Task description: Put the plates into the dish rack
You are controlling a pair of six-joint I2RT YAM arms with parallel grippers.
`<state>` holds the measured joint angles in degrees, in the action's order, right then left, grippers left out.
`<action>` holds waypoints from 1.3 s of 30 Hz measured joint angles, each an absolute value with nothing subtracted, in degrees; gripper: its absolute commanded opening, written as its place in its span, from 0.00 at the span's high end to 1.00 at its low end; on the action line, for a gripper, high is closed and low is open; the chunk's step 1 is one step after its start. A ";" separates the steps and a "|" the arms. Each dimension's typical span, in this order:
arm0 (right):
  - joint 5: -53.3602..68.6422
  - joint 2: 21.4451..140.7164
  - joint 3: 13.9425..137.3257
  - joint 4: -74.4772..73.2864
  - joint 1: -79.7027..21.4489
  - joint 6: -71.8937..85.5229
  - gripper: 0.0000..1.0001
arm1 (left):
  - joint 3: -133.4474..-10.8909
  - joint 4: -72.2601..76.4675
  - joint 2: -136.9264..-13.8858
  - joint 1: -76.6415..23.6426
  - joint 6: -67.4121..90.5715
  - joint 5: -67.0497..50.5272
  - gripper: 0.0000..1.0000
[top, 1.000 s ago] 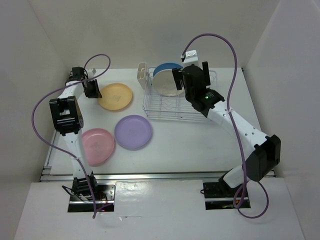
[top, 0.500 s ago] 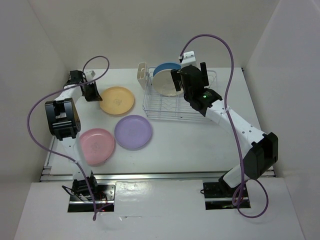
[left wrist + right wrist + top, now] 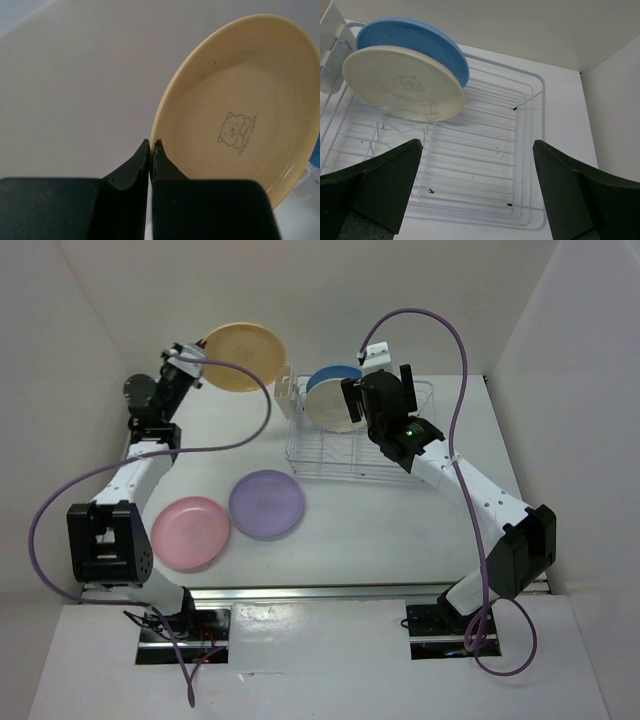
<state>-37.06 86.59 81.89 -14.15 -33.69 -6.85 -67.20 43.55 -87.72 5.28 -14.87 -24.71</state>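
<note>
The left gripper (image 3: 151, 144) is clamped on the rim of the round, shallow yellow-orange plastic plate (image 3: 243, 355), which hangs tilted in the air above the far left corner of the white worktop (image 3: 400, 530), clear of its surface and to the left of the silvery-white wire dish rack (image 3: 400, 465). The fingertips pinch only a narrow part of the rim, so nearly all of the plate overhangs the grip; a quick swing or wrist roll is likely to make the smooth plastic pivot or slide out of the jaws. The small cream cutlery cup (image 3: 284, 388) stands at the left end of the rack, directly between the held plate and the wires, and a low approach can strike it. The blue round plastic plate (image 3: 420, 37) and the cream round plastic plate (image 3: 405, 80) lean on edge in the left part of the rack; a misaligned entry can knock the cream plate out of its slot. The right gripper (image 3: 477, 145) is spread wide, holds nothing and hovers above the rack, so the two arms can collide unless it clears. The purple cable (image 3: 262, 410) loops across the front of the held plate and can snag it. The pink plate (image 3: 190, 533) and purple plate (image 3: 266, 504) lie flat toward the near left corner, not yet loaded.
</note>
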 measured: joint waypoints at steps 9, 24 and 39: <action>-38.04 86.59 81.89 -14.35 -33.71 -6.87 0.00 | -75.18 54.02 -105.82 -13.26 -29.82 -26.17 1.00; -42.35 84.53 81.89 -16.75 -33.98 -6.90 0.00 | -81.12 55.75 -114.83 -22.02 -35.88 -21.69 1.00; -44.01 81.28 80.97 -18.28 -33.98 -6.85 0.00 | -80.82 52.56 -119.07 -23.77 -38.59 -18.52 1.00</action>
<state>-44.01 81.28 80.97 -18.28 -33.98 -6.85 -80.82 52.56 -119.07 -23.77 -38.59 -18.52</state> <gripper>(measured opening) 0.999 0.021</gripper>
